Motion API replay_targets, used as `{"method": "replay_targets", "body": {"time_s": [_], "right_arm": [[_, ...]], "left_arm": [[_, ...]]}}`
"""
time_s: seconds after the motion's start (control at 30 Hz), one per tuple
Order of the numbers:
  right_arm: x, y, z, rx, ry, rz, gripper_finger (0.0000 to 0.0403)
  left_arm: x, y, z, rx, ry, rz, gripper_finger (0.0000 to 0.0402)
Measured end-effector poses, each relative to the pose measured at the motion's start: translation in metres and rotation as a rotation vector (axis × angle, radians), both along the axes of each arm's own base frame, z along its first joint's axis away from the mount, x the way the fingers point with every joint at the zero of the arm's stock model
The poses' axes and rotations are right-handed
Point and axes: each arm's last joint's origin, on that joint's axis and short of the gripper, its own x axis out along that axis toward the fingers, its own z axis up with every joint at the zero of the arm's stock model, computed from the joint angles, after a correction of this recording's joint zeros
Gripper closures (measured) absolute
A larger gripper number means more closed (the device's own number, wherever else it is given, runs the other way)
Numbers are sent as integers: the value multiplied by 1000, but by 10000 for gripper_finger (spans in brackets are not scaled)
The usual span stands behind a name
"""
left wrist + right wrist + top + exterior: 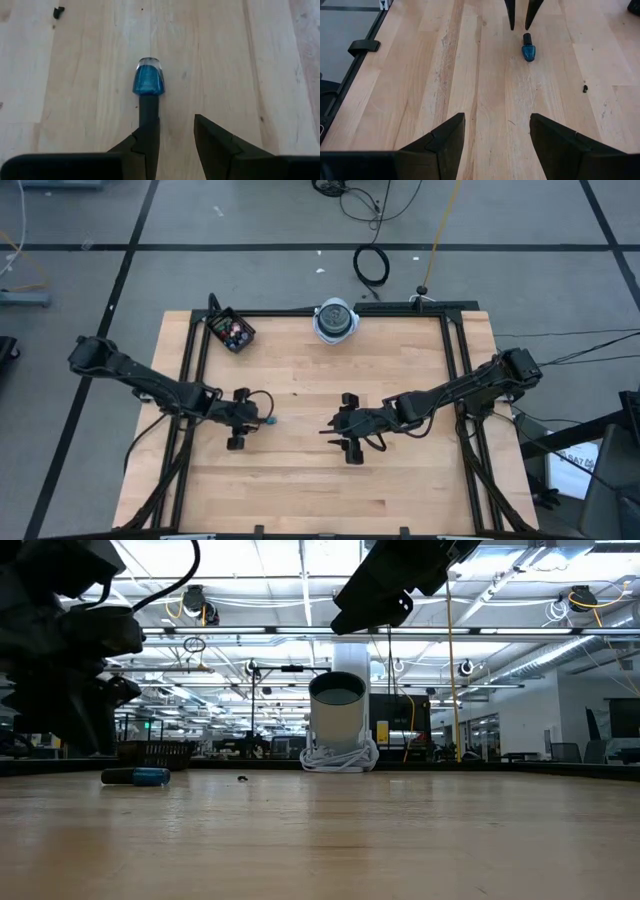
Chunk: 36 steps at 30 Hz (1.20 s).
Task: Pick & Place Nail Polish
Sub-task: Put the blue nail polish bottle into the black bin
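My left hand [176, 132] sits low, fingers narrowly parted, gripping nothing: the blue nail polish bottle [148, 83] lies on its side on the counter [300, 480], cap below one finger. Closing now would catch only air above it. Bare wood surrounds it; my right hand [345, 430] waits at 3 o'clock, open.

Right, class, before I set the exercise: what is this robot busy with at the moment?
The left arm's tool sits low over the table at a blue nail polish bottle lying on its side. Its jaws are apart; one finger hovers above the dark cap, so nothing is gripped. The right arm's tool waits open nearby, empty. A small black box holding more bottles stands at the far left corner.
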Motion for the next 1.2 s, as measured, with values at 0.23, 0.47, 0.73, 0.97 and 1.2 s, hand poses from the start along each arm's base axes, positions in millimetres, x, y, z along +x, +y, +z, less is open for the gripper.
{"method": "replay_targets", "body": {"time_s": [0.23, 0.47, 0.73, 0.97, 1.2], "right_arm": [[0, 0, 0, 0, -1, 0, 193], [1, 0, 1, 3, -11, 0, 193], [1, 0, 1, 4, -13, 0, 193], [1, 0, 1, 4, -14, 0, 193], [1, 0, 1, 4, -14, 0, 193]], "left_arm": [[1, 3, 0, 108, -26, 27, 286], [1, 3, -2, 105, -9, 25, 286], [10, 0, -9, 127, -25, -8, 286], [12, 2, -21, 155, 49, -7, 286], [17, 5, -26, 151, 57, 20, 286]]}}
